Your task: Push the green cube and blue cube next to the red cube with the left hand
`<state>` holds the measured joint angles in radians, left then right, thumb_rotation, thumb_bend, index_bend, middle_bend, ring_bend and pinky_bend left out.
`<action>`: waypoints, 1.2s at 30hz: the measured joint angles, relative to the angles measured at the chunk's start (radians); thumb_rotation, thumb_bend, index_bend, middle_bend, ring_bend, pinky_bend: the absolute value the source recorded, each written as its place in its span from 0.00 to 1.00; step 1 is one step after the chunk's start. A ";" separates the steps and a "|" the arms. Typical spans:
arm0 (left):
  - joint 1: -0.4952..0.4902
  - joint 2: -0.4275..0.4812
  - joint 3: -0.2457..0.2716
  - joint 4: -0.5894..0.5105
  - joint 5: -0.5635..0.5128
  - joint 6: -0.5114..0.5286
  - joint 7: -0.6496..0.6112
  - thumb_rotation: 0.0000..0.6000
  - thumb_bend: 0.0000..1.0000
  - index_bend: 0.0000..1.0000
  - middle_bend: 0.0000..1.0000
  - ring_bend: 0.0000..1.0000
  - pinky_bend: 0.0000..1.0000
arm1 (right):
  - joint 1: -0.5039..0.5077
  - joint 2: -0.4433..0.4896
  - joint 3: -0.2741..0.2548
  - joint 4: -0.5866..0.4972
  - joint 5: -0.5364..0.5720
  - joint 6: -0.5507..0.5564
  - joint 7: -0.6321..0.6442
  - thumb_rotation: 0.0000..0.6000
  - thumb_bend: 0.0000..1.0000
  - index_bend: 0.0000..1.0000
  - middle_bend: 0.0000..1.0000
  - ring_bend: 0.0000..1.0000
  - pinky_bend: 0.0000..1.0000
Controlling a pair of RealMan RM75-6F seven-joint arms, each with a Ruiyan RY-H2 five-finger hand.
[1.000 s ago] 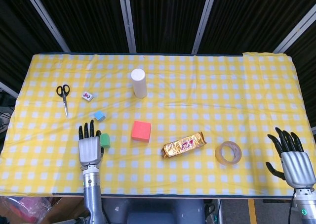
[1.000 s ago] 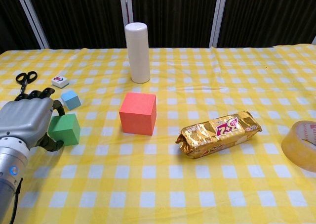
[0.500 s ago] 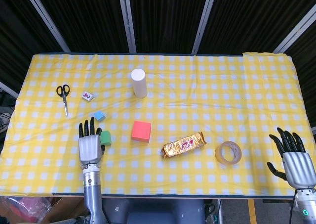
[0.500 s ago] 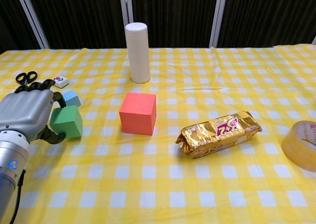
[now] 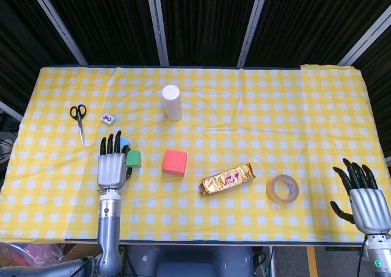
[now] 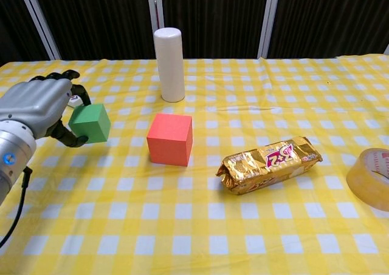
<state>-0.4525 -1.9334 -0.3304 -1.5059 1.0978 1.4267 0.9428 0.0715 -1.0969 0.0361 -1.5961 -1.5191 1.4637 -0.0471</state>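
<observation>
Left hand point(image 5: 112, 169): I have moved it up the table since a second ago; it is closed around the green cube point(image 5: 133, 159), holding it off the table.
Green cube: it has travelled up and toward the red cube point(image 5: 175, 162); in the chest view it sits left of the red one with a gap between them.
Blue cube point(image 5: 125, 144): in the head view only a sliver shows at my fingertips; in the chest view I cannot see it behind the hand. I cannot tell if it shifted.
Red cube: unmoved, mid-table, in front of the white cylinder point(image 5: 171, 103).
Right hand point(image 5: 365, 202): at the near right edge, fingers spread, holding nothing, much as before.
Snack packet point(image 5: 228, 178), tape roll point(image 5: 282, 189), scissors point(image 5: 79, 121): unchanged.
</observation>
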 measured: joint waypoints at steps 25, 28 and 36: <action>-0.182 0.050 -0.020 -0.026 -0.173 -0.117 0.127 1.00 0.45 0.41 0.00 0.00 0.00 | -0.003 0.009 0.002 -0.005 0.003 0.001 0.022 1.00 0.32 0.16 0.00 0.00 0.00; -0.198 0.034 -0.019 -0.005 -0.177 -0.113 0.126 1.00 0.45 0.41 0.00 0.00 0.00 | -0.004 0.010 0.002 -0.001 0.003 0.001 0.030 1.00 0.32 0.16 0.00 0.00 0.00; -0.232 -0.013 0.006 0.055 -0.182 -0.108 0.116 1.00 0.45 0.41 0.00 0.00 0.00 | -0.005 0.011 0.002 0.000 0.002 0.003 0.037 1.00 0.32 0.16 0.00 0.00 0.00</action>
<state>-0.6845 -1.9467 -0.3243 -1.4513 0.9157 1.3182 1.0584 0.0664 -1.0861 0.0377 -1.5966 -1.5173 1.4664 -0.0099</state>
